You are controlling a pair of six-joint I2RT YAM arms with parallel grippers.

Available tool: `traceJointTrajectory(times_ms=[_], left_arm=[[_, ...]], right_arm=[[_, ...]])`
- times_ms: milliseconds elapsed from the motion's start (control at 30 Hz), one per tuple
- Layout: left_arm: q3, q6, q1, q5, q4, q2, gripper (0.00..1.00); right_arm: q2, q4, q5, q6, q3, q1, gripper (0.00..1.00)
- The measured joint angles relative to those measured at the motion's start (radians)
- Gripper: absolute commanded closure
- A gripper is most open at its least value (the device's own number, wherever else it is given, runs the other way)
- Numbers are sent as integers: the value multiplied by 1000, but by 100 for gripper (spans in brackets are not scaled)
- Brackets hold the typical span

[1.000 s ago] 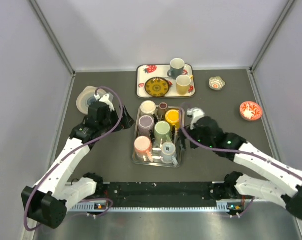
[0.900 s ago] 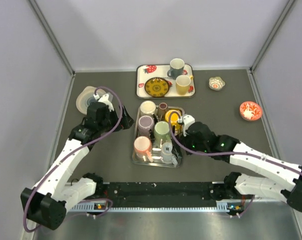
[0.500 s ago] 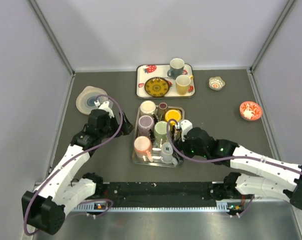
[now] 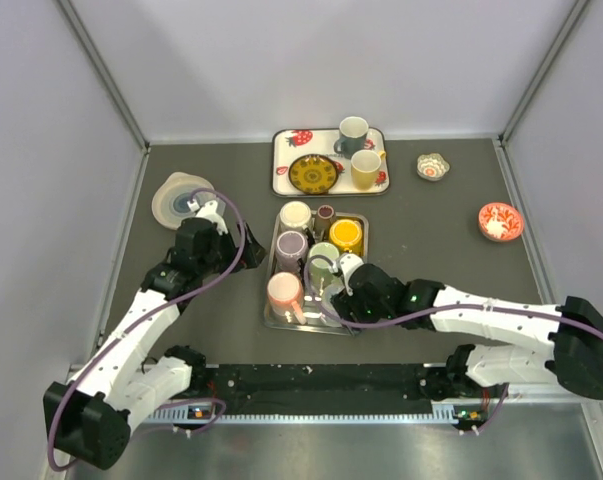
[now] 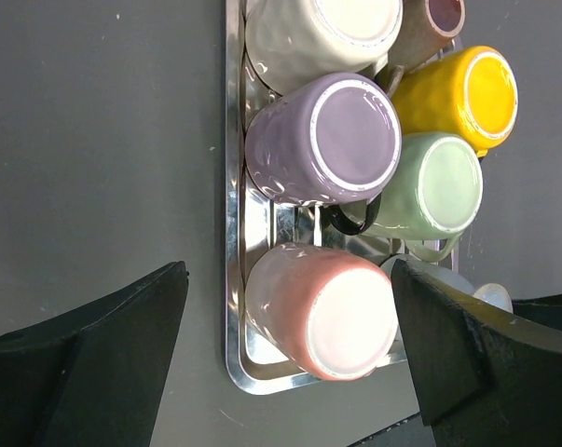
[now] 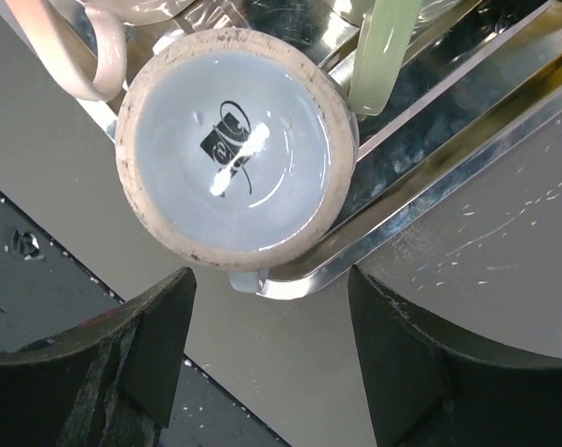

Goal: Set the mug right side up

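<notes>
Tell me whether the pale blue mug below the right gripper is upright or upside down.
Upside down: the pale blue mug shows its stamped base and bare foot ring facing up.

Centre frame: metal tray holding purple mug middle, pink mug below, green mug right, all bottoms-up; left gripper spread wide.

Nine mugs; two trays; two small bowls; one yellow plate
</notes>
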Motion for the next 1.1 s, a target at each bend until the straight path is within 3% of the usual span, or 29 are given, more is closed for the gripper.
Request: traceJointTrajectory(times_ms=[267, 567, 767, 900, 1100], left_arm=[[-1, 1, 0, 16, 0, 6, 7], [-14, 1, 0, 22, 1, 6, 9], [-17, 1, 0, 26, 0, 6, 10], [-19, 1, 0, 27, 0, 5, 11], [-27, 1, 0, 33, 0, -2, 12]], right_arm=[[71, 40, 32, -1, 34, 17, 43], [121, 65, 61, 3, 46, 31, 62], [135, 79, 81, 18, 46, 32, 80], [135, 90, 100, 24, 46, 34, 100], [135, 81, 131, 29, 46, 49, 100]])
